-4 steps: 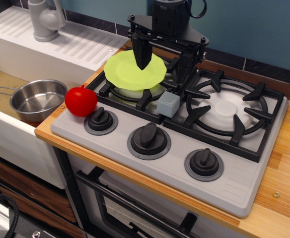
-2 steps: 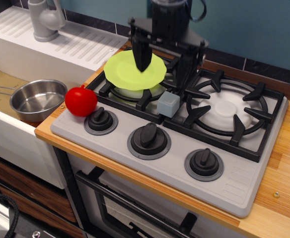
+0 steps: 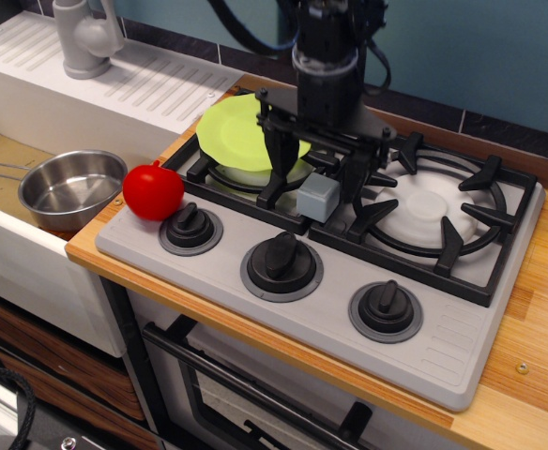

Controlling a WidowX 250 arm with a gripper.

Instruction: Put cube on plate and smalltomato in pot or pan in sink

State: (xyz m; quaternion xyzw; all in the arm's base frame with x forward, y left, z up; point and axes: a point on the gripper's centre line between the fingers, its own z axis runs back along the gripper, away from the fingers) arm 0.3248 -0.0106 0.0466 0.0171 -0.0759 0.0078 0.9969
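The cube (image 3: pixel 318 198), a small pale grey-blue plastic block with flat faces, sits on the grey stove top (image 3: pixel 293 309) in the narrow strip between the two black burner grates, one corner turned toward the knobs; it has no long axis to speak of. The claw (image 3: pixel 315 167) hangs right over it with its dark fingers (image 3: pixel 279 156) spread, one on either side of the block and not pinching it. Just behind and to the left, the lime-green plate (image 3: pixel 235 131) lies flat on the rear-left grate, thin and wavy-rimmed, partly hidden by the arm, with its left part bare. The smalltomato (image 3: pixel 153 190), glossy and round, rests at the stove's front-left corner, close to the wooden desk (image 3: pixel 537 309) edge and beside the leftmost knob (image 3: pixel 190 225). Past that edge, lower down, the shiny steel pot or pan (image 3: pixel 72 189) sits in the tan basin of the sink (image 3: pixel 96 103), its thin handle pointing left out of view and its bowl open upward. The white ribbed drainboard runs behind it, with the grey faucet (image 3: pixel 86 37) standing on it.
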